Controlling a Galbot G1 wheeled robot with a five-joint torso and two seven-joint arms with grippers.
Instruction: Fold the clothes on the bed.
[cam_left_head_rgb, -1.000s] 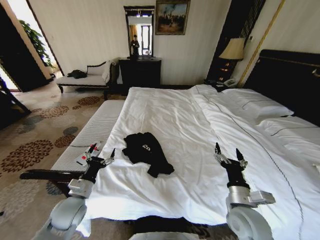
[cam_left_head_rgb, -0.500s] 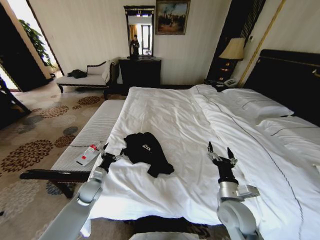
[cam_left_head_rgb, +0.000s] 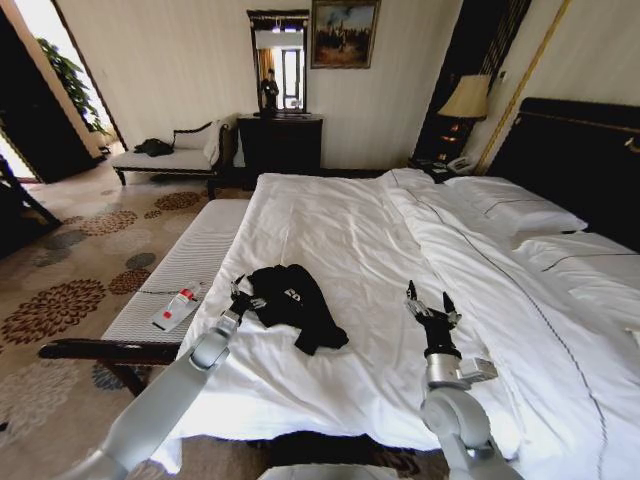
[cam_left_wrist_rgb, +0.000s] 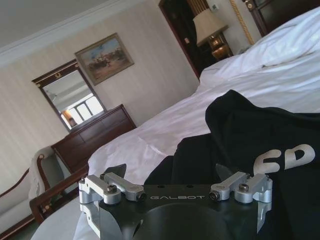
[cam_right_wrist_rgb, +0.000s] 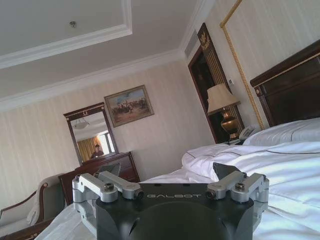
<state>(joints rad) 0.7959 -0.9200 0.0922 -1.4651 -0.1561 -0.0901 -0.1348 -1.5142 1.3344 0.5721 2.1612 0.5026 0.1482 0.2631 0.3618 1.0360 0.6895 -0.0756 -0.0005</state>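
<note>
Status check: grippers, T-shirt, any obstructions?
Left gripper open at black T-shirt, crumpled on bed. Right gripper open above bare sheet. No obstructions.

Head view: daylight blown out at upper left doorway, lamp upper right unlit. White bed bright, soft shadows in folds; black T-shirt loses detail. Wide-angle bending at edges. Wrist views: gripper bodies underexposed at bottom, background slightly soft.

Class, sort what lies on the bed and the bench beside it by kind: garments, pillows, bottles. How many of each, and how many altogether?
Garments: 1, the black T-shirt
Pillows: 2, the far pillow and the near pillow
Bottles: 1, the red-labelled bottle on the bench
Total: 4
</note>
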